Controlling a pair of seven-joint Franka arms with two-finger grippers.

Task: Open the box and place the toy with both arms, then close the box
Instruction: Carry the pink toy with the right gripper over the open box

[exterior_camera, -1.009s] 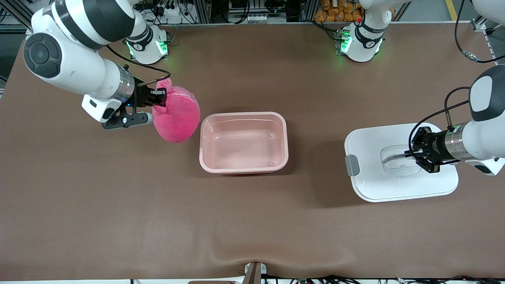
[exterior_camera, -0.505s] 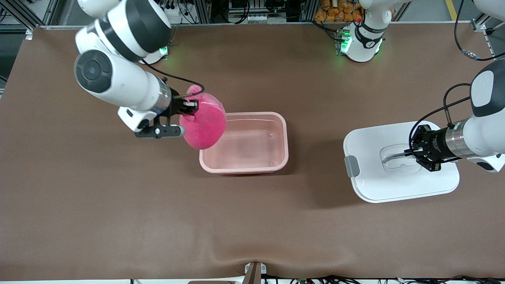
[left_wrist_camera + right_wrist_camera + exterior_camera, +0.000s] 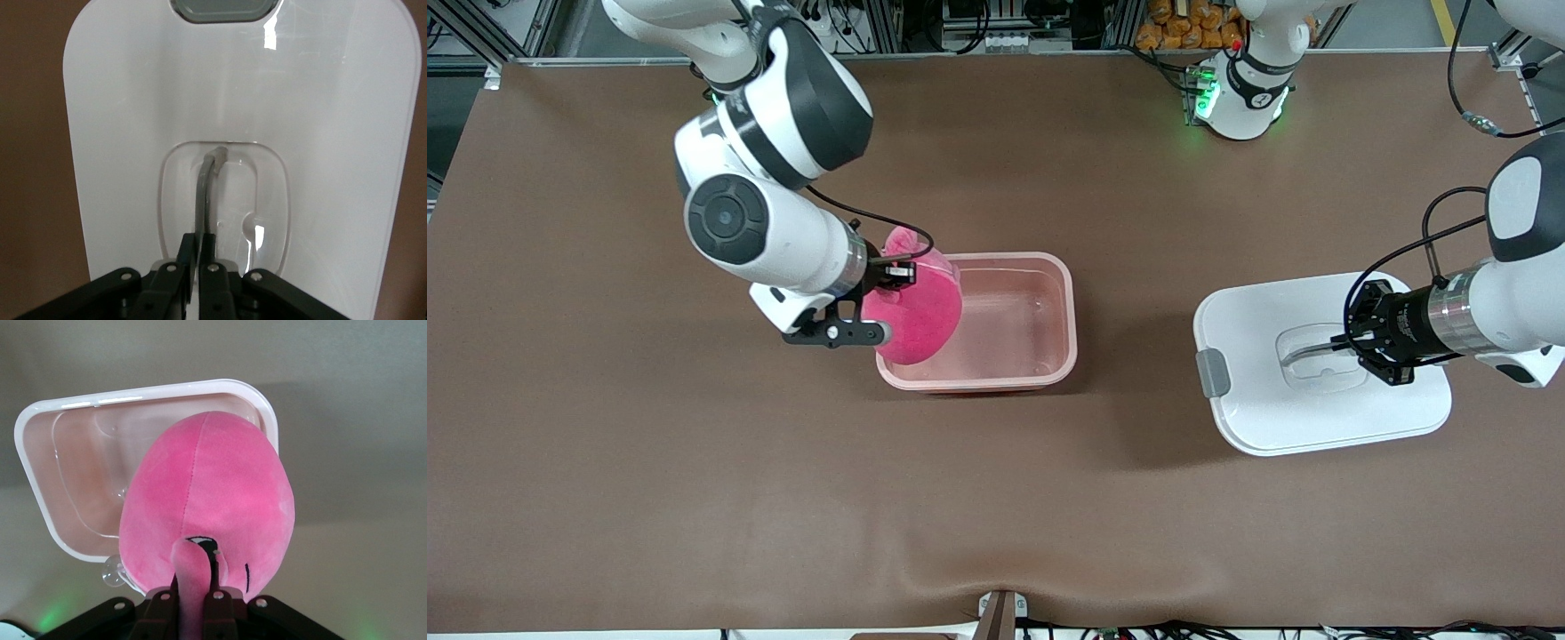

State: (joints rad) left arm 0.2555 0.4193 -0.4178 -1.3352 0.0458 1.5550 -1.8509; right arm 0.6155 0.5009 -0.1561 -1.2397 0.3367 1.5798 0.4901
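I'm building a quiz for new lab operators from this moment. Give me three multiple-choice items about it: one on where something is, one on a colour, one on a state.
1. What is the toy over?
A. the bare table
B. the box's end toward the right arm
C. the lid

2. What colour is the lid?
A. white
B. blue
C. black

3. What is the left tool doing?
A. hanging open over the box
B. gripping the toy
C. shut on the lid's handle

Answers:
1 B: the front view shows the toy, pinched by an ear in the right tool, overlapping that end of the open box.
2 A: the lid is plain white with a grey clip.
3 C: the left wrist view shows both fingers closed on the grey handle.
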